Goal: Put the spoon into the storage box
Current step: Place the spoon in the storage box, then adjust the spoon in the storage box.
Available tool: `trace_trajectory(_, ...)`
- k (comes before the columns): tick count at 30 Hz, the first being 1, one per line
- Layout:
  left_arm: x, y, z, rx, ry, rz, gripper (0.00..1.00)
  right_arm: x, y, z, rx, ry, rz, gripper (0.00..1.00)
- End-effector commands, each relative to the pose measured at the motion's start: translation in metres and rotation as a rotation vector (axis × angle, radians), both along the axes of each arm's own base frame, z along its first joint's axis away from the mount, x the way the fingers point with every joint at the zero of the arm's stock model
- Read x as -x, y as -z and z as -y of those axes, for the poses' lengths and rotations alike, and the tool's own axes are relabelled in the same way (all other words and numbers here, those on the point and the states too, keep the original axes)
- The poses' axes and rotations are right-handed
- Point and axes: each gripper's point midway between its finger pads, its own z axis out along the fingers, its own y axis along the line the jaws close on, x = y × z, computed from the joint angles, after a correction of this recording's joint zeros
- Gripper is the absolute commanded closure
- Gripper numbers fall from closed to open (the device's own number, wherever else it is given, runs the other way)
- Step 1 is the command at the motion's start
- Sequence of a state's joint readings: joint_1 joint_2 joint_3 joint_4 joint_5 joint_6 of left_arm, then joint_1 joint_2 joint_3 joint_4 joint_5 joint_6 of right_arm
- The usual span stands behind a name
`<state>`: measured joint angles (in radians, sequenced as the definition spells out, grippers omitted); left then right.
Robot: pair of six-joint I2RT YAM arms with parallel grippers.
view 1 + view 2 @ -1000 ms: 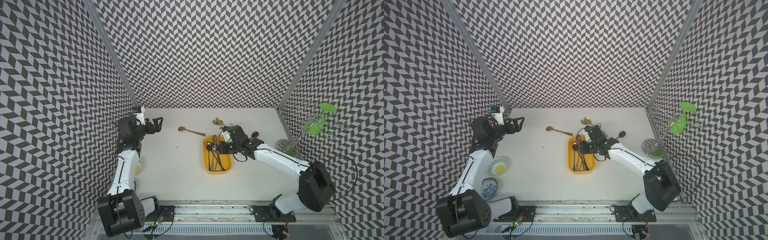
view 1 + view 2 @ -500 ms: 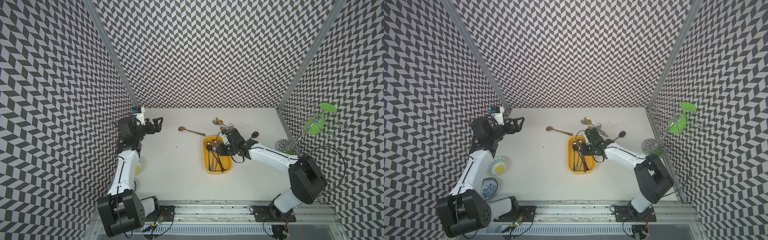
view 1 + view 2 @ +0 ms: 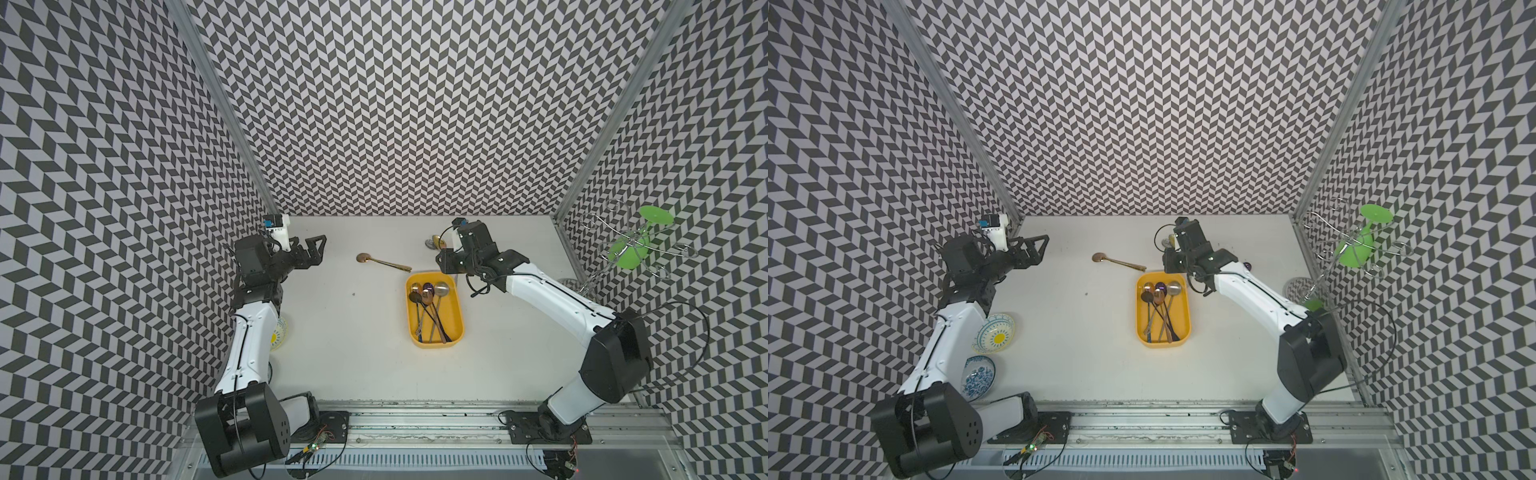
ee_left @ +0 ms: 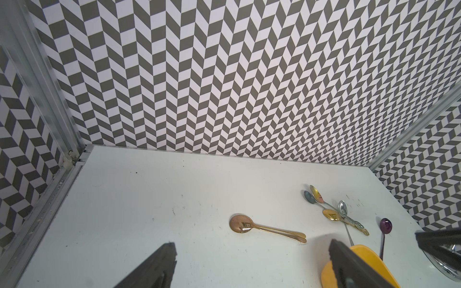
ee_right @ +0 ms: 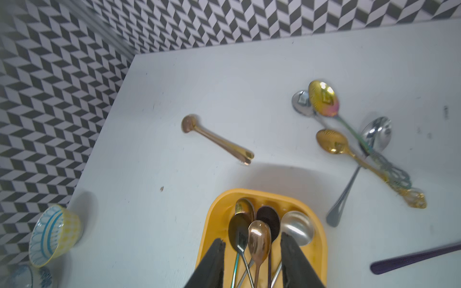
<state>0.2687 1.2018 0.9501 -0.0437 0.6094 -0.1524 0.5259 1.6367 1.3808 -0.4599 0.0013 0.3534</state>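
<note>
Far left: left fingers [image 4: 154, 269] spread wide, empty, raised off the surface [image 3: 353, 353]. Behind them, beside the arm: two patterned bowls [image 3: 994, 334], no part of the job. Ahead of them and well apart: a bronze spoon [image 3: 365, 258] flat on the surface, handle tip near a box corner but outside it; possibly two nested, hard to tell. Next, the yellow box [image 3: 456, 320], with five spoons [image 5: 259, 239] already inside, bowl ends clustered just ahead of the right fingers [image 5: 294, 264], handles running back beneath the wrist. Those right fingers: partly apart, gripping nothing, poised over that end of the box. Just beyond them: a crossed heap of four spoons [image 5: 331, 143] on the surface, and off to their right a purple spoon [image 4: 386, 225], near the box yet outside it. Far right: a wire rack [image 3: 1298, 286] with a green cup [image 3: 629, 255]. By this reckoning, roughly halfway: five in, at least six out. Likely next: a reach for the heap, nearest the right fingers, with the overlapping handles there a probable nuisance for a clean pick.
</note>
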Motion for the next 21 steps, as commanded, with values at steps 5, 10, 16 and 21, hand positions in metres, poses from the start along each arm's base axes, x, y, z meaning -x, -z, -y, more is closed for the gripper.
trace_trajectory(5, 0.007, -0.018, 0.003, -0.003, 0.012, 0.054, 0.00, -0.033, 0.011, 0.021, 0.118, 0.005, -0.041, 0.60)
trace_trajectory(10, 0.006, -0.016, 0.000, -0.005, 0.002, 0.044, 0.01, 0.010, 0.035, -0.004, 0.033, -0.128, -0.166, 0.55)
trace_trajectory(16, 0.004, -0.011, -0.003, -0.001, -0.006, 0.036, 0.00, 0.079, 0.062, -0.029, 0.034, -0.245, -0.265, 0.53)
trace_trajectory(21, 0.005, -0.013, -0.002, 0.000, 0.000, 0.048, 0.00, 0.113, 0.082, -0.028, 0.044, -0.274, -0.325, 0.53)
